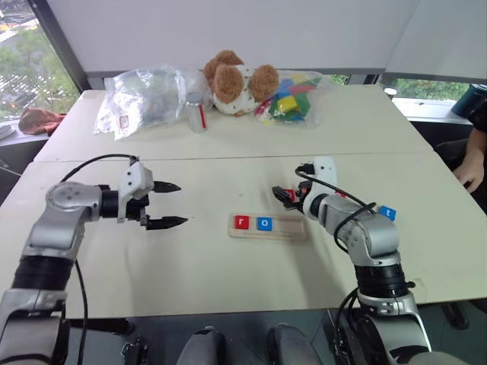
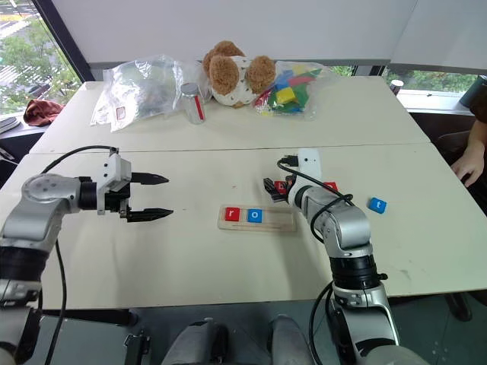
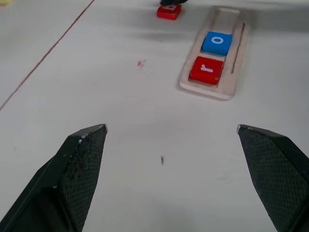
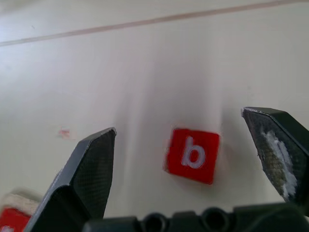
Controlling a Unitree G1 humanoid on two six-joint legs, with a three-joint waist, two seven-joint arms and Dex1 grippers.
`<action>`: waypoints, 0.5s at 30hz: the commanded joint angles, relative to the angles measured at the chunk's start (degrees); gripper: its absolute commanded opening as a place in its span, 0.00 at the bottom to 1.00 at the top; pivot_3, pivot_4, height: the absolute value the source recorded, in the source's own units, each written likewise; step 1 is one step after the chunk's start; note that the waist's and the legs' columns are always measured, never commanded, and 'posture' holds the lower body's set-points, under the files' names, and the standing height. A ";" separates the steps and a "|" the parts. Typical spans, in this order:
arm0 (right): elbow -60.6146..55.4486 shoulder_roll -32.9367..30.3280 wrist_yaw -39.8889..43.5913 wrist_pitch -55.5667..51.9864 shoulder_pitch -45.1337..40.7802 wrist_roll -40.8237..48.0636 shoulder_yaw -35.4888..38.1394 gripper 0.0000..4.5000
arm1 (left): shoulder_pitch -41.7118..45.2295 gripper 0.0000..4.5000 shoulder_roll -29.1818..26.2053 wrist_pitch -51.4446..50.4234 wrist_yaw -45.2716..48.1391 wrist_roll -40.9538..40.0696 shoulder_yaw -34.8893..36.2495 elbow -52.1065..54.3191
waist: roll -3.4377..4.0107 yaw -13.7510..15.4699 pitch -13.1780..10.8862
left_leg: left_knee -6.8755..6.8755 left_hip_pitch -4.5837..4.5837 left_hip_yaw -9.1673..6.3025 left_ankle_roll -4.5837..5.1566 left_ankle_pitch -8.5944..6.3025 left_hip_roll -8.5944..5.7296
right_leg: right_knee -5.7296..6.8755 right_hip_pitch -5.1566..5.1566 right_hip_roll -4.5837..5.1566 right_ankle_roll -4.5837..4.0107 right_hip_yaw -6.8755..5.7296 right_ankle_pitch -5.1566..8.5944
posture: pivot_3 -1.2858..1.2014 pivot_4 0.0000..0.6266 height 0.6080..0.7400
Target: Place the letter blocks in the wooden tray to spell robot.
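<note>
The wooden tray point(image 1: 293, 228) lies at the table's middle. A red "r" letter block point(image 1: 241, 222) and a blue "o" block point(image 1: 264, 223) sit side by side at its left end, also seen as "r" point(image 3: 206, 70) and "o" point(image 3: 217, 42). My right gripper point(image 4: 177, 121) is open just behind the tray's right part, its fingers either side of a red "b" block point(image 4: 193, 155) flat on the table. A blue "t" block point(image 2: 377, 204) lies to the right of that arm. My left gripper point(image 1: 171, 205) is open and empty, left of the tray and above the table.
At the back of the table are a teddy bear point(image 1: 232, 84), a plastic bag of coloured blocks point(image 1: 291, 99), a clear bag point(image 1: 144, 99) and a small jar point(image 1: 198, 115). A person's hand point(image 1: 472, 166) rests at the right edge.
</note>
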State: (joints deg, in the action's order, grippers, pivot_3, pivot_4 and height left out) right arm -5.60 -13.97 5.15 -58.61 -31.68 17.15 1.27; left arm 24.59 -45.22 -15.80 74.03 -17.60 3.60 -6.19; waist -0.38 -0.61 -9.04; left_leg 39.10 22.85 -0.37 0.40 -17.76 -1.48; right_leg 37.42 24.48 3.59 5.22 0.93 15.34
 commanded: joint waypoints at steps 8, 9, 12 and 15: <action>2.34 6.17 -2.77 -3.11 -1.99 -1.91 -0.06 1.00 | -6.56 0.99 1.46 -7.90 -11.35 -4.98 4.25 14.42 | 0.00 -0.76 0.00 | -0.02 0.01 0.00 -0.03 0.02 0.02 | -0.05 0.10 -0.05 0.00 0.00 0.00 | 0.52 0.24 1.00; 2.57 6.93 -3.22 -3.23 -2.15 -2.36 -0.45 1.00 | -6.79 0.99 1.68 -7.88 -11.89 -4.99 4.03 14.77 | 0.00 -0.80 0.00 | -0.02 -0.01 0.00 -0.04 0.03 0.03 | -0.03 0.10 -0.06 0.00 0.00 0.00 | 0.52 0.24 1.00; 4.40 8.03 -4.71 -2.92 -2.15 -4.67 -1.89 1.00 | -7.14 0.99 2.24 -7.55 -13.29 -4.97 3.64 15.28 | -0.01 -0.86 0.01 | -0.02 -0.04 0.00 -0.10 0.06 0.05 | 0.01 0.10 -0.07 0.00 0.00 0.00 | 0.52 0.24 1.00; 5.91 7.85 -4.93 -1.79 -1.59 -6.54 -2.61 0.82 | -7.31 1.00 2.48 -7.34 -14.22 -5.00 3.43 15.80 | -0.03 -0.85 0.03 | -0.02 -0.14 0.03 -0.11 0.06 0.04 | 0.02 0.01 -0.06 -0.01 0.01 0.00 | 0.52 0.24 1.00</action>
State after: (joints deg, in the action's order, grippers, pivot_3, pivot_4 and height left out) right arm -1.06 -6.60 -0.14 -60.42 -33.72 10.94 -0.29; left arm 17.53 -42.58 -23.55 60.51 -21.93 6.39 7.40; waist -0.41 -1.46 -9.01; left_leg 39.08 22.68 -0.34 0.29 -17.69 -1.44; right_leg 37.43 24.47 3.53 5.21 0.94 15.34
